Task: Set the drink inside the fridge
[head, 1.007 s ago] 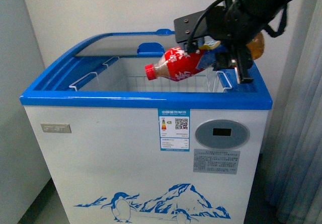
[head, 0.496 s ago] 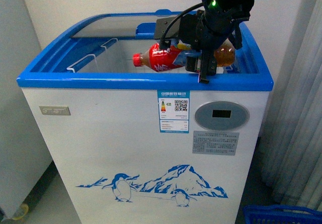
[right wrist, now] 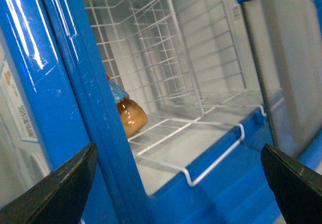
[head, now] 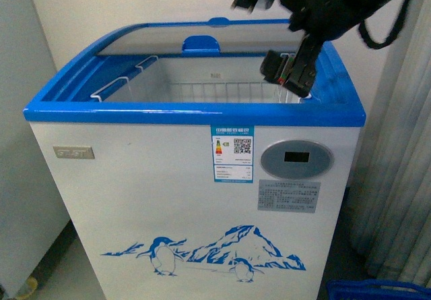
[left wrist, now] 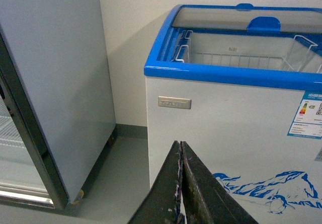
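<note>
The fridge (head: 195, 114) is a white chest with a blue rim and penguin graphic, and its glass lid is slid back. The drink (right wrist: 130, 116) lies inside on the wire basket. Only its amber end and a bit of blue label show past the blue rim (right wrist: 75, 83). It is hidden in the front view. My right gripper (head: 289, 71) hangs over the right side of the opening, open and holding nothing (right wrist: 178, 183). My left gripper (left wrist: 180, 147) is shut and empty, low in front of the fridge's front wall (left wrist: 226, 113).
A tall grey-white cabinet (left wrist: 50, 83) stands left of the fridge, with a narrow floor gap between them. White wire baskets (right wrist: 166, 58) line the inside of the fridge. A curtain (head: 404, 178) hangs at the right, and a blue basket (head: 377, 290) sits on the floor below it.
My right gripper carried the drink over the opening, opened and let it go. The bottle now lies inside the fridge, and the gripper has lifted and shifted right.
</note>
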`<act>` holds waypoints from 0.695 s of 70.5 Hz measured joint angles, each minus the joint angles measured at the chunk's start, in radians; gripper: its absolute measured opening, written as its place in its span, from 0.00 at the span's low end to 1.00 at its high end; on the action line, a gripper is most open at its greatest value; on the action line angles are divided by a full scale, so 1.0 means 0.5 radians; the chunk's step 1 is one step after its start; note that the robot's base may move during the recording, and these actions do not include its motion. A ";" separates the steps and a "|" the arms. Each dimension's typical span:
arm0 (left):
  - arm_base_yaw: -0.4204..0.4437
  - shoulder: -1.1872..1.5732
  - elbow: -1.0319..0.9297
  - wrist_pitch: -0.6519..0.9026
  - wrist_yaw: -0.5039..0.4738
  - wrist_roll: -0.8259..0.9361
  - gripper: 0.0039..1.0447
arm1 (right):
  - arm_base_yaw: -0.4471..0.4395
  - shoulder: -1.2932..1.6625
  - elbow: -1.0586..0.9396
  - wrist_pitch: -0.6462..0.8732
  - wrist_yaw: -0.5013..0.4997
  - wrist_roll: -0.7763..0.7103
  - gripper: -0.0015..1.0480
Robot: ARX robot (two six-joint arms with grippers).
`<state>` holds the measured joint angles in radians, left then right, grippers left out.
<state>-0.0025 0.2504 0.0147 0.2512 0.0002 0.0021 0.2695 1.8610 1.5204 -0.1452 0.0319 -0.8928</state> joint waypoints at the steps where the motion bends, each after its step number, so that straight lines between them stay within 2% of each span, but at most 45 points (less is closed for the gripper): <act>1: 0.000 -0.006 0.000 -0.006 0.000 0.000 0.02 | -0.005 -0.037 -0.031 0.007 0.006 0.036 0.92; 11: 0.000 -0.089 0.000 -0.089 0.000 0.000 0.02 | -0.163 -0.700 -0.478 -0.207 0.056 0.719 0.93; 19: 0.000 -0.170 0.000 -0.171 0.000 0.000 0.02 | -0.415 -1.395 -0.840 -0.762 -0.088 1.393 0.93; 25: 0.000 -0.407 0.000 -0.465 0.000 0.001 0.02 | -0.568 -1.828 -1.019 -1.140 -0.239 1.618 0.92; 31: 0.000 -0.481 0.000 -0.494 0.000 0.001 0.02 | -0.794 -2.284 -1.121 -1.516 -0.424 1.753 0.92; 34: 0.000 -0.484 0.000 -0.496 0.000 0.001 0.02 | -0.816 -2.548 -1.321 -1.167 -0.340 1.757 0.85; 36: 0.000 -0.488 0.000 -0.497 0.000 0.001 0.02 | -0.731 -2.759 -1.512 -0.812 -0.183 1.759 0.79; 41: 0.000 -0.488 0.000 -0.498 0.000 0.001 0.02 | -0.587 -3.006 -1.781 -0.323 -0.108 1.759 0.67; 45: 0.000 -0.488 0.000 -0.498 0.000 0.001 0.02 | -0.558 -3.090 -1.984 -0.081 -0.082 1.759 0.57; 49: 0.000 -0.488 0.000 -0.499 0.000 0.001 0.02 | -0.554 -3.120 -2.121 -0.008 -0.076 1.759 0.48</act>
<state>-0.0025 0.0063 0.0147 0.0017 0.0002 0.0025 -0.0074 0.3008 0.4599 -0.1493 -0.0063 -0.0135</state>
